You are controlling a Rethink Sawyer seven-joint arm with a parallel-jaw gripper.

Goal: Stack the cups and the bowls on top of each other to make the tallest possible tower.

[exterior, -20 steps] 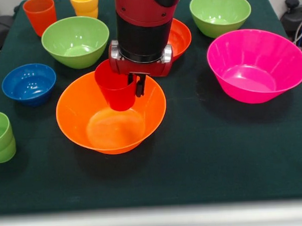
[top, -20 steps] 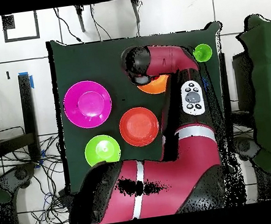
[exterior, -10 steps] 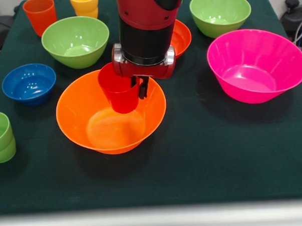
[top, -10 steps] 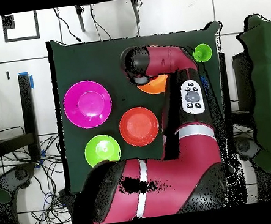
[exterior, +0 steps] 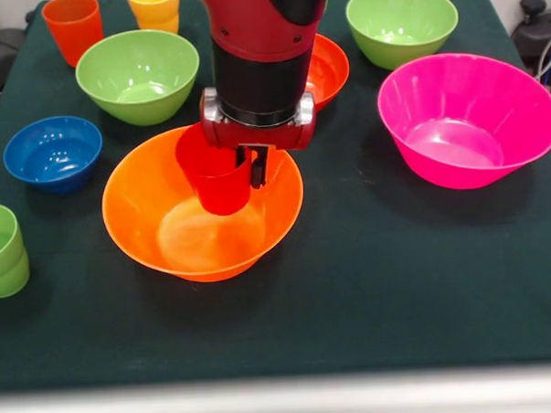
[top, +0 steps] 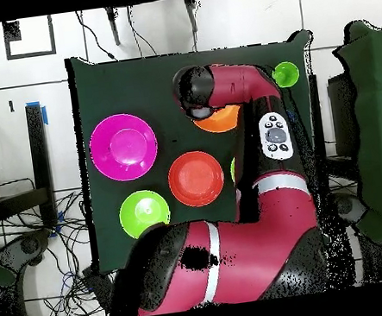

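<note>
Placement is the step in hand: my end effector (exterior: 252,167) grips the red cup (exterior: 213,169) by its rim, hanging over the large orange bowl (exterior: 202,206). Next I should lower it to the bowl's centre before releasing.

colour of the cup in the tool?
Red cup, clearest in the front view.

No readable text, label, brand or number shows anywhere.
</note>
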